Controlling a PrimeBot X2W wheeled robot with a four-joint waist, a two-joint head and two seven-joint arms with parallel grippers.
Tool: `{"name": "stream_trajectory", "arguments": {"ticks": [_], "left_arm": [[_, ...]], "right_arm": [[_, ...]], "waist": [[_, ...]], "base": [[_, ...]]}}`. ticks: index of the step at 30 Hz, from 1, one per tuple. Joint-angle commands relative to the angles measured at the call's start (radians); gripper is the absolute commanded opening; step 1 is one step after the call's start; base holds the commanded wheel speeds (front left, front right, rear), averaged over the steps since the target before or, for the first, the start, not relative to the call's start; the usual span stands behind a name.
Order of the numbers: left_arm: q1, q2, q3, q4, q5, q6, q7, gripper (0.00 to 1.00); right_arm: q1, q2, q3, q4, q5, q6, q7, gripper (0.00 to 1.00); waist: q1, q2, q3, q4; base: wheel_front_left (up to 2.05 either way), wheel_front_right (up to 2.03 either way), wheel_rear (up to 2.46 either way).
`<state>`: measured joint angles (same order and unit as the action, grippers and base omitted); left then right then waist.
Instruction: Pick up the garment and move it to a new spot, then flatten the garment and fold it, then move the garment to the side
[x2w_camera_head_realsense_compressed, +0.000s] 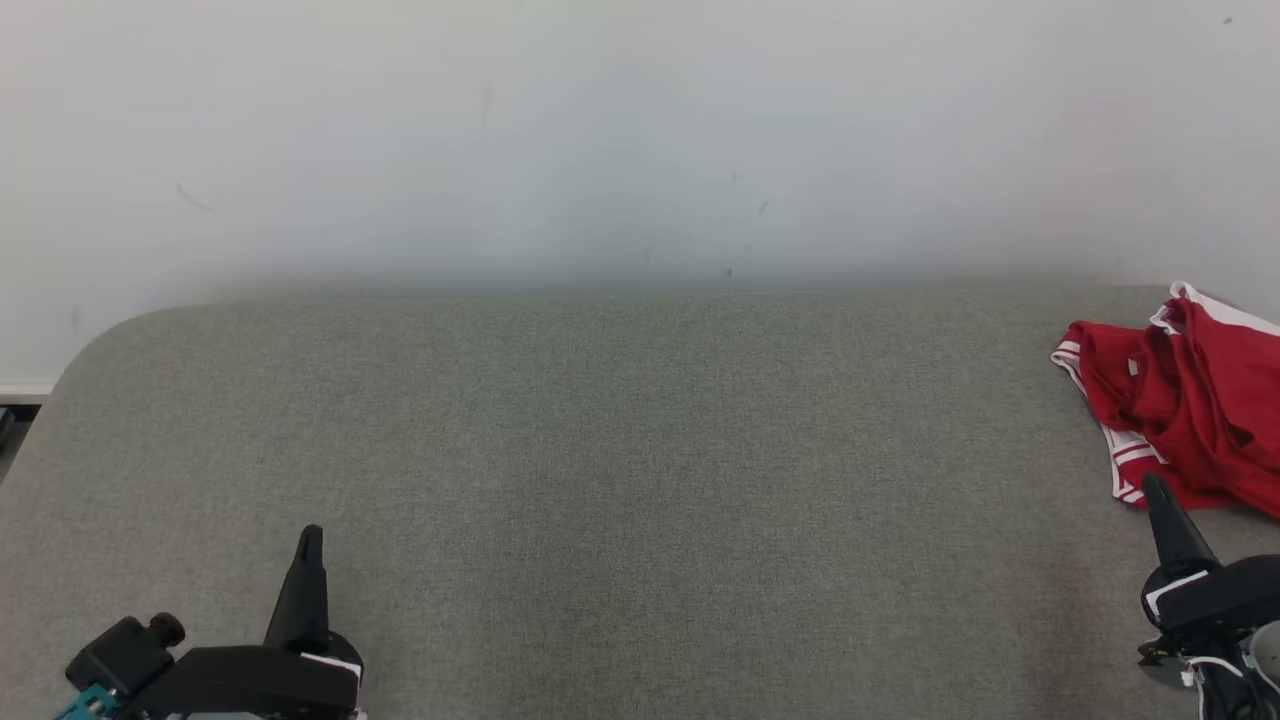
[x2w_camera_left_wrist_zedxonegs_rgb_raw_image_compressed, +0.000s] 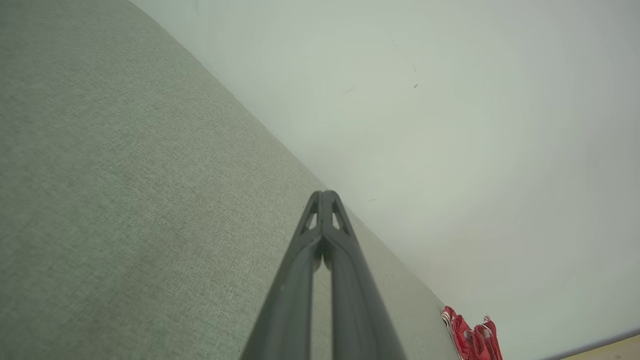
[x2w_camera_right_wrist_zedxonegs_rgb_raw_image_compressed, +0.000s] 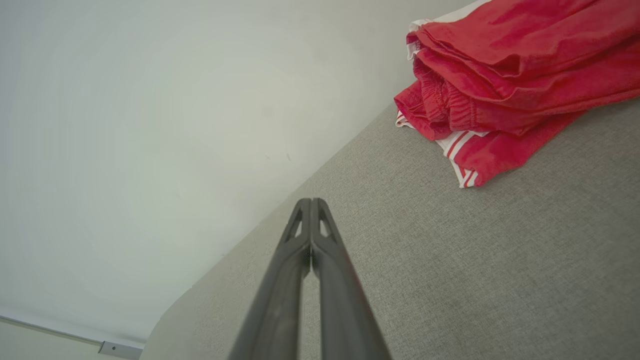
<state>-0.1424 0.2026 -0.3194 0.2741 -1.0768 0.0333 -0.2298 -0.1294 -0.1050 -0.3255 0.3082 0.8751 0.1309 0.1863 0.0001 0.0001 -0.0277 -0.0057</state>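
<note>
A crumpled pair of red shorts, trimmed with white stripes, is seen lying in a loose heap at the far right of the grey fabric-covered table, close to the white wall. Part of the heap is cut off by the right edge of the head view. In the right wrist view a gathered waistband is made out among the folds, and a striped edge is spread flat on the table surface.

The left gripper is held low at the near left of the table, well apart from the red shorts. Its two dark fingers are pressed together at the tips, and nothing is gripped between them.

The right gripper is positioned at the near right, its tip just beside the near edge of the red shorts. Its fingers are likewise closed tip to tip, with no cloth caught between them.
</note>
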Motion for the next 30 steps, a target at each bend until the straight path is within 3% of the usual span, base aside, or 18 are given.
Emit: {"name": "stream_trajectory", "arguments": {"ticks": [1, 30], "left_arm": [[-0.036, 0.003, 0.002, 0.002, -0.028, -0.011, -0.006, 0.0], [-0.154, -0.064, -0.03, 0.11, -0.323, -0.079, -0.005, 0.0]], "right_arm": [[-0.032, -0.005, -0.018, -0.005, 0.026, 0.0, 0.009, 0.0], [-0.105, 0.008, -0.146, 0.052, 0.268, 0.0, 0.126, 0.0]], "waist": [[-0.0001, -0.0001, 0.0, 0.0], [-0.0001, -0.0001, 0.012, 0.002]], "base": [[0.0, 0.0, 0.0], [0.0, 0.0, 0.0]]}}
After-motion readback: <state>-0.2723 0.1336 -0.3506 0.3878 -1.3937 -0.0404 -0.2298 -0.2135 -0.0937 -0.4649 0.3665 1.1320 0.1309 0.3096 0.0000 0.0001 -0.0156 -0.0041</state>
